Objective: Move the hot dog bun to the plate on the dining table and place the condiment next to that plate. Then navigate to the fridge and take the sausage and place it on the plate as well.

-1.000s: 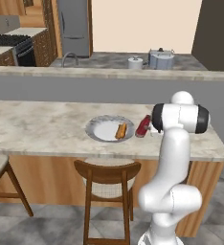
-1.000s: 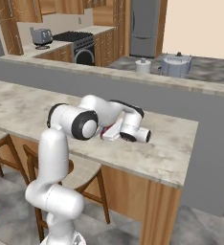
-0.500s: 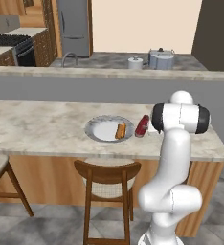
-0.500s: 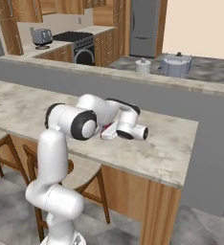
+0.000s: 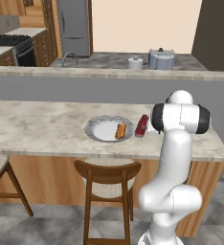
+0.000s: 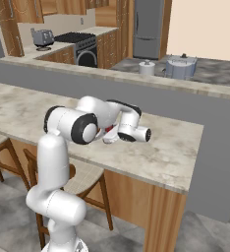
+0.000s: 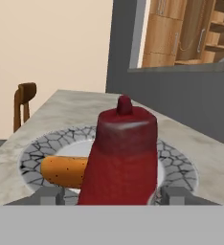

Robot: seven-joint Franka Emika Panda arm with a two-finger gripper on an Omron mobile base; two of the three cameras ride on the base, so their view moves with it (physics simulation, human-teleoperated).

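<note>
I have the condiment (image 5: 141,125) standing on the counter (image 5: 42,129) just beside the right edge of the plate (image 5: 101,130), and the hot dog bun (image 5: 120,130) lies on the right part of that plate. In the hand view the red bottle rises between the two finger tips of the hand (image 7: 118,195), very close to the camera, with the bun and the plate behind it. Compared with one second ago, the bottle is more upright and a little nearer to the plate rim, and the jaws are just now starting to part, so I judge that I am in the middle of the release. From these pictures I cannot tell if the fingers (image 7: 175,195) are already free of the bottle or touch it at its sides. In the right base view the wrist hangs low over the counter and hides most of the bottle. If the release goes well, the first half of the task is done: bun on plate, condiment next to it. What is left is to pull the hand back without tipping the bottle, then to drive to the fridge (image 5: 73,25), which stands far at the back left of the kitchen, and to fetch the sausage.
</note>
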